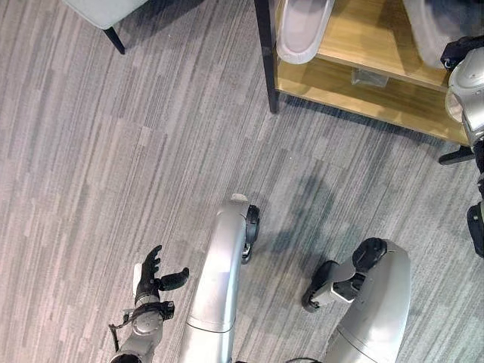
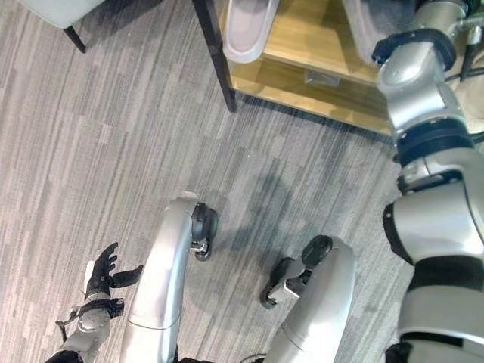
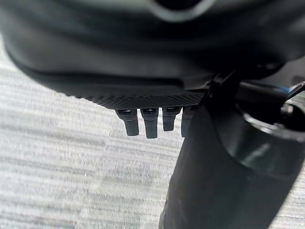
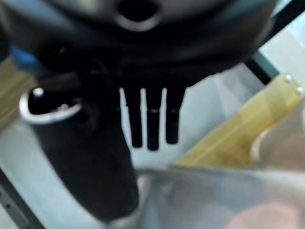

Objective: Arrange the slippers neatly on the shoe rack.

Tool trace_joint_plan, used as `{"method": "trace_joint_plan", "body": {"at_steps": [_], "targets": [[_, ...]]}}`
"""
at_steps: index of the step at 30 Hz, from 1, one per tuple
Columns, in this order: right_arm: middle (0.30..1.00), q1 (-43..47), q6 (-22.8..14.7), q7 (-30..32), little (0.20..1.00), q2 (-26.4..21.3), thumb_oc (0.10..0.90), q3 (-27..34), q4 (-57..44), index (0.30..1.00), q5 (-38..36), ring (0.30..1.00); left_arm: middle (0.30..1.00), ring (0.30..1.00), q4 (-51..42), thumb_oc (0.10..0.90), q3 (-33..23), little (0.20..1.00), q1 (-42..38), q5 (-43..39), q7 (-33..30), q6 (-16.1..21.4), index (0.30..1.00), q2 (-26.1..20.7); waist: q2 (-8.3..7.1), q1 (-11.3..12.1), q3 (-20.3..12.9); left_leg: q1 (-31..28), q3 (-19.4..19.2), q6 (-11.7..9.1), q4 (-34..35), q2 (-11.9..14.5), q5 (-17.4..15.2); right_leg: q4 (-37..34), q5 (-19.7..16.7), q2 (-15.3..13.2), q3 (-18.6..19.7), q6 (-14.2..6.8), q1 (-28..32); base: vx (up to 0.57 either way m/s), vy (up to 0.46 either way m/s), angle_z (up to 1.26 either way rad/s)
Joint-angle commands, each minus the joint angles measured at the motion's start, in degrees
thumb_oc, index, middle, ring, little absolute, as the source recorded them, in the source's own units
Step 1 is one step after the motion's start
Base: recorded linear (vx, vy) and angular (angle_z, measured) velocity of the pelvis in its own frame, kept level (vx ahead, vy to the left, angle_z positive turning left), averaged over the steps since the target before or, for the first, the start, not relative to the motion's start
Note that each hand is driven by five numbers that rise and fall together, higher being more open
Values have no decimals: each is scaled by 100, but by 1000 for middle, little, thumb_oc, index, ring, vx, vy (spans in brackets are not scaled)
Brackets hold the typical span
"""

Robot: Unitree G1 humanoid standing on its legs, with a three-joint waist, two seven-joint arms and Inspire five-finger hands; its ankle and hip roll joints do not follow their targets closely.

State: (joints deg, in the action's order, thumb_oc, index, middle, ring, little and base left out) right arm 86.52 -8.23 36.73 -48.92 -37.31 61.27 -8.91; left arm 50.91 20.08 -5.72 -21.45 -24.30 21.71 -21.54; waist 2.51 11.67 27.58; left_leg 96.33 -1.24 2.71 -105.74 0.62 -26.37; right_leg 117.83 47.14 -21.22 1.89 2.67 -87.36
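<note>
While the left hand (image 1: 155,278) hangs low over the grey floor (image 1: 113,151), fingers spread and empty, the right hand (image 4: 147,119) reaches over the wooden shoe rack (image 1: 363,83) with fingers mostly closed. One pale slipper (image 1: 301,29) lies on the rack's shelf, another (image 2: 367,26) just beside the right arm.

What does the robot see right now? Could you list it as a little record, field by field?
Place: grey striped floor in front of a wooden shoe rack
On the rack: one pale slipper at its left end, a second pale slipper further right, partly hidden by the right arm
Left robot hand: low over the floor, fingers straight, holding nothing
Right robot hand: up at the rack, fingers mostly closed over a slipper; contact cannot be told
Also in view: leg of a grey seat at the far left
</note>
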Motion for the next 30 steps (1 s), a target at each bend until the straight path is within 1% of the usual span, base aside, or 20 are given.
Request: {"method": "trace_joint_plan", "body": {"at_steps": [1, 5, 6, 7, 8, 12, 16, 17, 19, 20, 21, 24, 25, 26, 27, 28, 29, 30], "targets": [[900, 998, -614, 136, 900, -137, 800, -223, -262, 900, -230, 900, 900, 900, 179, 800, -142, 900, 224, -186, -99, 191, 900, -263, -126, 205, -183, -637, 701, -197, -348, 229, -1218, -511, -716, 138, 477, 218, -259, 0, 0, 0], [900, 949, -798, -79, 900, 103, 800, -69, -121, 900, -945, 900, 900, 900, 341, 800, -109, 900, 110, -304, -138, 181, 900, -226, -141, 182, -140, -637, 744, -195, -478, 248, -1270, -395, -690, 170, 511, 232, -259, 0, 0, 0], [900, 950, -800, -81, 900, 102, 800, -69, -118, 900, -948, 900, 900, 900, 342, 800, -109, 900, 109, -305, -137, 182, 900, -227, -142, 183, -140, -637, 744, -195, -480, 249, -1272, -394, -689, 171, 512, 232, -259, 0, 0, 0], [900, 949, -919, -145, 900, 198, 800, -13, -171, 900, -1291, 900, 900, 900, 411, 800, -127, 900, 42, -398, -141, 148, 900, -206, -158, 164, -123, -637, 753, -203, -533, 274, -1287, -339, -677, 176, 524, 226, -259, 0, 0, 0], [900, 922, -932, -196, 900, 216, 800, -6, -220, 900, -1391, 900, 900, 900, 445, 800, -140, 900, 3, -432, -146, 143, 900, -202, -168, 149, -118, -637, 766, -209, -578, 278, -1305, -302, -674, 181, 543, 226, -259, 12, 6, -7], [900, 745, -1018, -218, 900, 212, 800, 66, -939, 900, -1497, 900, 900, 900, 381, 800, -230, 900, -65, -521, -126, 119, 900, -239, -202, 60, -77, -637, 779, -223, -782, 332, -1405, -100, -587, 204, 599, 249, -259, 12, 1, -8], [900, 452, -1154, -74, 900, 226, 800, 376, -1513, 900, -1505, 900, 900, 900, 294, 800, -311, 900, -156, -562, -149, 100, 900, -221, -172, -12, -92, -637, 786, -217, -803, 361, -1403, -94, -575, 215, 574, 248, -259, -18, 7, -7], [900, 330, -1168, -19, 900, 210, 800, 476, -1780, 900, -1466, 900, 900, 900, 233, 800, -342, 900, -158, -555, -159, 100, 900, -228, -164, -31, -95, -637, 792, -219, -803, 366, -1397, -92, -577, 225, 577, 240, -259, 0, 0, 0], [900, -178, -1238, 122, 900, 206, 800, 912, -2523, 900, -1267, 900, 900, 900, 5, 800, -467, 900, -85, -538, -183, 88, 900, -223, -155, -94, -109, -637, 799, -223, -842, 356, -1412, -56, -548, 246, 588, 239, -259, 0, 0, 0], [900, -406, -1208, 238, 900, 221, 800, 1158, -2792, 900, -1092, 900, 900, 900, -70, 800, -552, 900, -57, -565, -203, 86, 900, -232, -158, -120, -124, -637, 807, -222, -905, 336, -1424, 6, -525, 256, 593, 232, -259, 0, 0, 0], [900, -569, -1191, 295, 900, 299, 800, 1302, -2973, 900, -968, 900, 900, 900, -76, 800, -639, 900, -91, -586, -234, 97, 900, -230, -150, -137, -128, -637, 820, -226, -969, 341, -1436, 65, -513, 272, 601, 221, -259, 7, 0, -5], [900, -1352, -1041, 463, 900, 580, 800, 1944, -3927, 900, -402, 900, 900, 900, -211, 800, -939, 900, -147, -703, -356, 87, 900, -163, -144, -229, -88, -637, 864, -221, -1287, 313, -1521, 365, -431, 314, 670, 186, -259, 13, -14, -5], [900, -1555, -1020, 479, 900, 663, 800, 2108, -4094, 900, -286, 900, 900, 900, -261, 800, -1014, 900, -170, -736, -394, 93, 900, -140, -124, -258, -77, -637, 899, -224, -1379, 296, -1545, 442, -409, 324, 684, 173, -259, -2, -11, -5], [900, -1750, -917, 462, 900, 781, 800, 2212, -4166, 900, -124, 900, 900, 900, -318, 800, -1068, 900, -223, -751, -433, 109, 900, -142, -106, -286, -75, -637, 942, -224, -1491, 285, -1571, 532, -392, 331, 715, 154, -259, -6, 0, -6], [900, -1764, -908, 463, 900, 784, 800, 2224, -4182, 900, -116, 900, 900, 900, -320, 800, -1067, 900, -221, -750, -434, 108, 900, -147, -109, -287, -69, -637, 942, -224, -1498, 280, -1570, 541, -390, 327, 718, 155, -259, -24, 18, -16], [900, -1847, -709, 452, 900, 1002, 800, 2213, -4083, 900, 195, 900, 900, 900, -529, 800, -1118, 900, -326, -681, -530, 149, 900, -211, -70, -296, -41, -637, 1005, -230, -1794, 260, -1610, 740, -373, 323, 730, 139, -259, -23, 10, -15], [900, -1838, -710, 455, 900, 1008, 800, 2208, -4077, 900, 198, 900, 900, 900, -533, 800, -1125, 900, -324, -679, -533, 147, 900, -211, -70, -297, -34, -637, 1010, -232, -1808, 263, -1619, 751, -368, 328, 731, 136, -259, -40, 18, -15], [900, -1845, -660, 444, 900, 1118, 800, 2175, -3956, 900, 221, 900, 900, 900, -594, 800, -1120, 900, -386, -663, -572, 170, 900, -246, -49, -308, -27, -637, 1037, -233, -1909, 263, -1636, 831, -370, 337, 734, 110, -259, -18, 20, -7]]}}
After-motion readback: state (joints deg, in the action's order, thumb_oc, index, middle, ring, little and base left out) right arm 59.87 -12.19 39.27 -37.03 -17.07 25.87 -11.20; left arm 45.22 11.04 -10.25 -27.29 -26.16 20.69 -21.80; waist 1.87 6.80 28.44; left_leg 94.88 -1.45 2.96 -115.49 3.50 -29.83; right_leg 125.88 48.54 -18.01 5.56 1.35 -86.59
